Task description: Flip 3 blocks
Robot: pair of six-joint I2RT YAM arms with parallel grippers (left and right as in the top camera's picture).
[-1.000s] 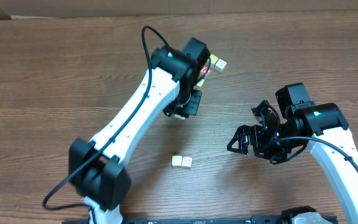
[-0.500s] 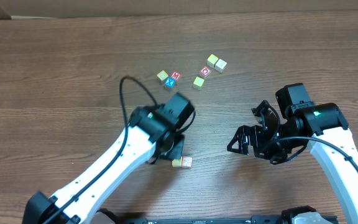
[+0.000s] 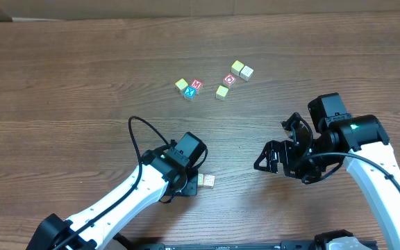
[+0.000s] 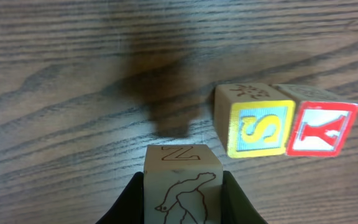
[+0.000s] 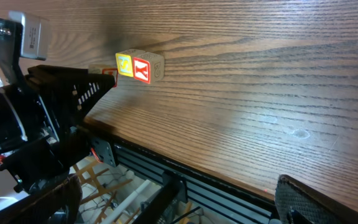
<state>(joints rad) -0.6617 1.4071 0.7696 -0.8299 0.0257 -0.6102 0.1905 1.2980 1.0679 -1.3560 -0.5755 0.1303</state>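
A pale wooden block [image 4: 182,180] marked "Z" above an outlined bird is clamped between the fingers of the left gripper [image 4: 182,198], near the front edge of the worktop [image 3: 61,104]. At its 2 o'clock in the left wrist view, a yellow-framed "S" block [image 4: 258,129] and a red-framed "Y" block [image 4: 323,129] stand touching, side by side. Overhead, the right gripper [image 3: 269,146] hangs at 3 o'clock of the pair, jaws spread wide and empty. A scatter of other cubes [image 3: 222,91] lies at 12 o'clock.
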